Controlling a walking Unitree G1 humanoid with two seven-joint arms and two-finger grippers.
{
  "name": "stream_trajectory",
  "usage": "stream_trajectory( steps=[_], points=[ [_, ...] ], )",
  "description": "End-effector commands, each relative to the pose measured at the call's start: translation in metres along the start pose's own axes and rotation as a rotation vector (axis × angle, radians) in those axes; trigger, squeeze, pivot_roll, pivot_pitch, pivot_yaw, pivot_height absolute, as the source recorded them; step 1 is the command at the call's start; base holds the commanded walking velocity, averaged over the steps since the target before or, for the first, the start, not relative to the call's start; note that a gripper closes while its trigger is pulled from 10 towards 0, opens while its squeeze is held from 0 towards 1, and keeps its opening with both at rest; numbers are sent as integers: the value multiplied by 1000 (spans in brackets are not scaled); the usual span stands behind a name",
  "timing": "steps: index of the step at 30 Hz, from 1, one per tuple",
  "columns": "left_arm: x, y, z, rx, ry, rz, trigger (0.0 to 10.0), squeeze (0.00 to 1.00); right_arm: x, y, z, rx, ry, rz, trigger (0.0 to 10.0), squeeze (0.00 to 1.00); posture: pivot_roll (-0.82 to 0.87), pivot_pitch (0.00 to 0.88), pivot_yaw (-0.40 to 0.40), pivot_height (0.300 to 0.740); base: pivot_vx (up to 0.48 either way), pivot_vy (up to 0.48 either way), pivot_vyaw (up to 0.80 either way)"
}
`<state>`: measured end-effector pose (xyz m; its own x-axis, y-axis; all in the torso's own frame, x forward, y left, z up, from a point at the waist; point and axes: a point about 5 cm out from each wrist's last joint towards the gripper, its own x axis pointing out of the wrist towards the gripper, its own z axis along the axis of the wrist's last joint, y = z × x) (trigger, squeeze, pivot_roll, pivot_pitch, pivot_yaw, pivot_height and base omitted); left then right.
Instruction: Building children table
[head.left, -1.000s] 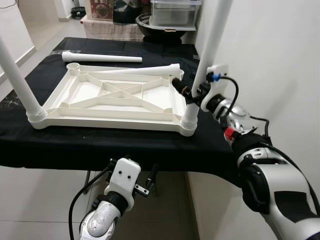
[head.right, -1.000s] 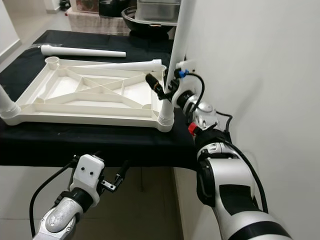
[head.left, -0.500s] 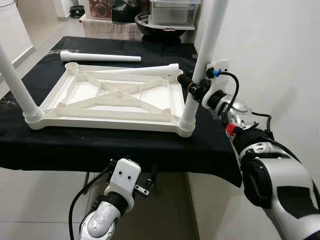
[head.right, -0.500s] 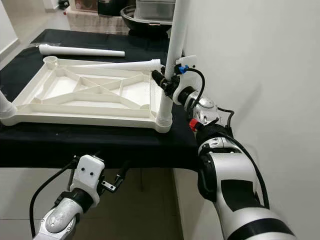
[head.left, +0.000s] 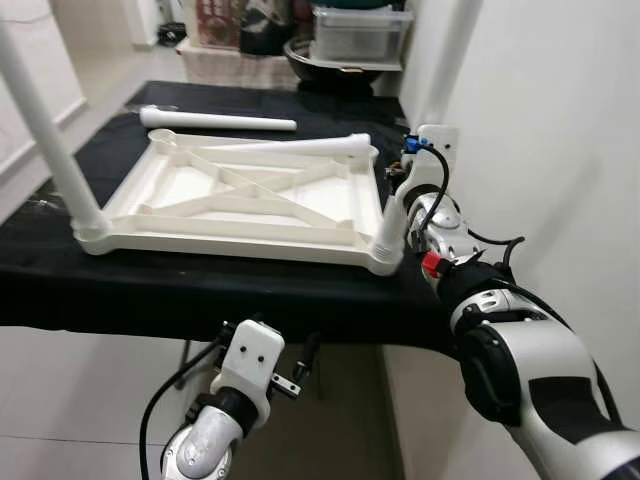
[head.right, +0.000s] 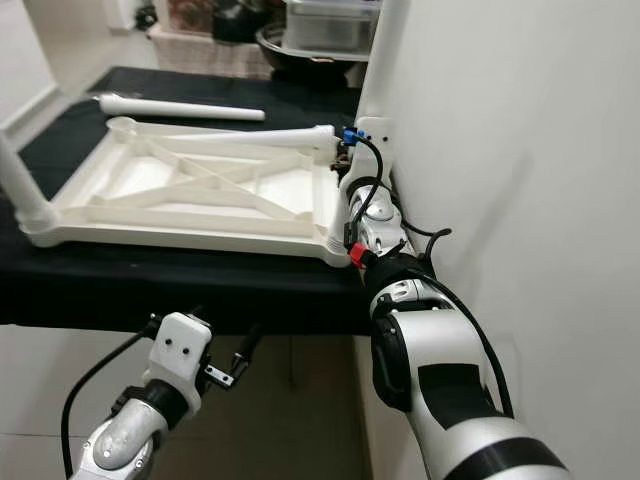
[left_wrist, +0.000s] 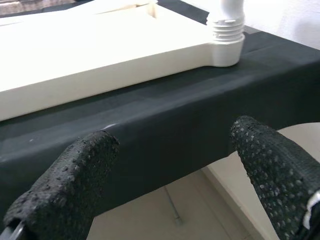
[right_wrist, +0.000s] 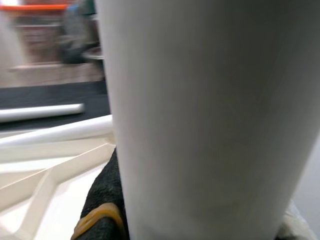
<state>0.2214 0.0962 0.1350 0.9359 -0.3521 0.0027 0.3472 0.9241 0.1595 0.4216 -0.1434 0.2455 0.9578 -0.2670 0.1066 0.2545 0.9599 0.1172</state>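
A: What do we have on the worktop?

B: We see the white plastic children's table top lying upside down on the black cloth, its ribbed underside facing up. A white plastic leg stands upright in the near left corner socket, and another upright white leg stands in the near right corner, close to the white wall.

A: And the loose parts?

B: One white tapered leg lies across the far edge of the table top, and a second loose white leg lies on the cloth beyond it.

A: Where is our right gripper?

B: It is up at the near right leg, a little above the socket. In the right wrist view the leg fills most of the frame with a black finger pad pressed against it, so we take the jaws to be closed around that leg.

A: And the left gripper?

B: It is just in front of the worktop's front edge, higher than the table top, jaws spread wide with nothing between them.
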Motion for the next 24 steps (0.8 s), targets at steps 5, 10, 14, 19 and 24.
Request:
stream_trajectory(
  steps=[5, 10, 14, 19, 24],
  points=[
    [0, -2, -5, -1, 31, -9, 10000, 0, -14, 23, -18, 51, 81, -114, 0, 0, 90, 111, -82, 740, 0, 0, 0],
    [1, -3, -5, -6, 32, -5, 10000, 0, -18, 39, -16, 27, 56, -10, 10000, 1000, 87, 114, -88, 740, 0, 0, 0],
    [1, -3, -5, -9, 33, -4, 10000, 0, -18, 41, -12, 25, 8, 96, 10000, 1000, 83, 114, -87, 740, 0, 0, 0],
    [1, -3, -5, -13, 34, -6, 10000, 0, -10, 19, -10, -77, -47, 168, 10000, 0, 82, 110, -88, 740, 0, 0, 0],
    [1, -3, -6, -13, 35, -7, 10000, 0, -5, 1, -8, -116, -76, 270, 10000, 0, 76, 110, -82, 740, 0, 0, 0]
  ],
)
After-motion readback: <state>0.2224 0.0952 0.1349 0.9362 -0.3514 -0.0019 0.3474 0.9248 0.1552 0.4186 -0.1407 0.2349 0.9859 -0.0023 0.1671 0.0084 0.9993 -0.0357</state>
